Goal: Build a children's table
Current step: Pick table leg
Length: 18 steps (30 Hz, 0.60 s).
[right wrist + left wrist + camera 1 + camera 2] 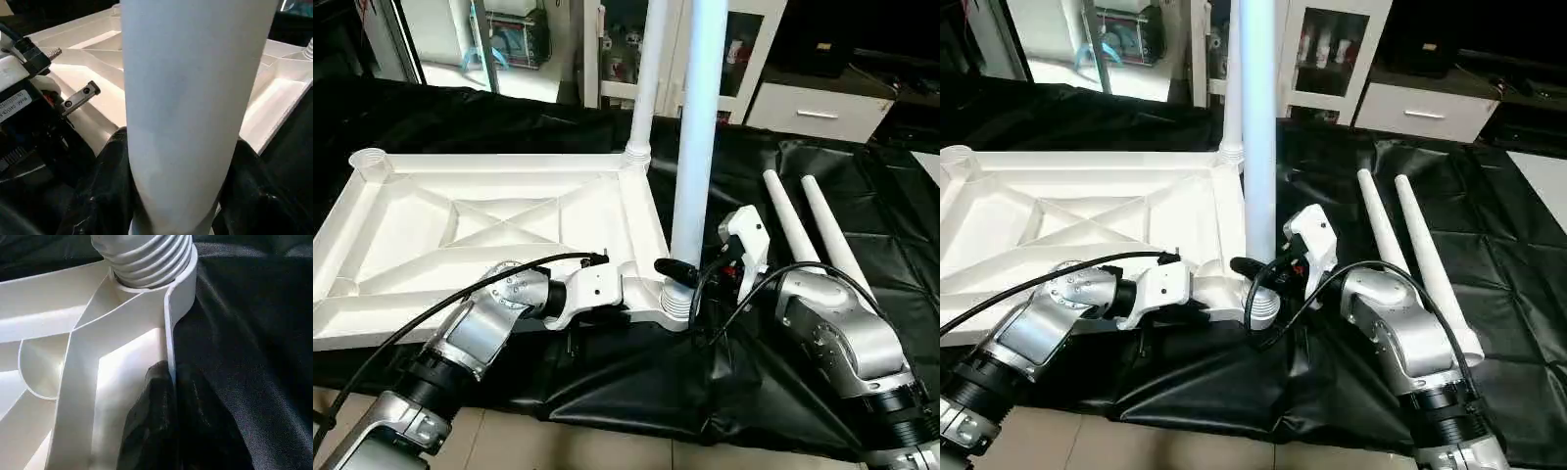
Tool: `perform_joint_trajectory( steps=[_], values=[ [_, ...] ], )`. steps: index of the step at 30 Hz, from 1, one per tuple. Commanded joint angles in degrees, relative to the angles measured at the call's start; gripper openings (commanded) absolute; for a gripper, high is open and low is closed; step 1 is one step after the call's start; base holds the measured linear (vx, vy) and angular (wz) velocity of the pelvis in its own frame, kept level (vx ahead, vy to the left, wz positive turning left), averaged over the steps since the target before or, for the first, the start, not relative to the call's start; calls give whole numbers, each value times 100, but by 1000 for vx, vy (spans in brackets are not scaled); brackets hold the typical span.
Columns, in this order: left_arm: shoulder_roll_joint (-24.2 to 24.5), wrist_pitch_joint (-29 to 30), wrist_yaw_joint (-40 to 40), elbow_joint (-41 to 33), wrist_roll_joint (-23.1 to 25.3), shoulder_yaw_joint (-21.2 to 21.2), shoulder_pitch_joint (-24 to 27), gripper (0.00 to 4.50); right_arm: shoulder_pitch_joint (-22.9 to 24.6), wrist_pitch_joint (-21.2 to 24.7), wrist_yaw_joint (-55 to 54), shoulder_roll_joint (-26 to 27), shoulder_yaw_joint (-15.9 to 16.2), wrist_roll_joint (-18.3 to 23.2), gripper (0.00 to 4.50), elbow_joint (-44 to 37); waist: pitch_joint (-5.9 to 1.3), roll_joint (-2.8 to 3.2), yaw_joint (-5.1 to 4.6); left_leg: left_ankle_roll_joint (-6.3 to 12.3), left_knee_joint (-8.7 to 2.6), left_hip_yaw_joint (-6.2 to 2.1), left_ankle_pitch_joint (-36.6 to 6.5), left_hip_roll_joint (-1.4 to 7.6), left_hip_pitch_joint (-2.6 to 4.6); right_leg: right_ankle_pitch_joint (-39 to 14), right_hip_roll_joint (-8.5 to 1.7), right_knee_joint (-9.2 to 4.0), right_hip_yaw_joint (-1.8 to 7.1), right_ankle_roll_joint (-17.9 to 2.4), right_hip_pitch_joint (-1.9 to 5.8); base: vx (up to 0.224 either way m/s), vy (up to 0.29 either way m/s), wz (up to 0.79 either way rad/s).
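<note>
The left gripper point(164, 416) is pinched on the rim of the upturned tabletop point(460, 230), just short of the corner socket. Beside it, the right gripper point(176, 196) clasps the upright leg point(698, 147) seated in that socket. Two loose legs point(813, 235) lie beyond it on the black cloth point(891, 225).

A small white label point(13, 102) is showing on the left wrist housing point(19, 88); its print is too blurred to read.

A black sheet point(822, 186) covers the work surface, with white cabinets point(822, 108) standing behind it.
</note>
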Motion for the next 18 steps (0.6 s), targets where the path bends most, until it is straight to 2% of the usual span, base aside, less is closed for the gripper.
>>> perform_joint_trajectory(
  steps=[1, 11, 18],
  values=[
    [35, 6, -85, 146, 137, -227, 114, 0, 193, 119, -227, -84, -121, -188, 184, 425, -201, 35, 15, 34, -487, -92, -1505, 332, -1, -2066, -410, -376, 274, -953, 205, 0, 0, 0],
    [49, -12, -80, 176, 130, -224, 96, 0, 486, 78, -314, -14, -318, -85, 184, 678, -219, 41, 17, 14, -489, -94, -1520, 336, 8, -1817, -394, -352, 265, -1027, 216, 0, 0, 0],
    [55, -23, -81, 189, 121, -227, 90, 0, 722, 82, -359, -18, -345, -41, 184, 523, -222, 47, 33, -12, -495, -97, -1572, 337, 14, -1861, -393, -364, 265, -979, 217, 0, 0, 0]
  ],
)
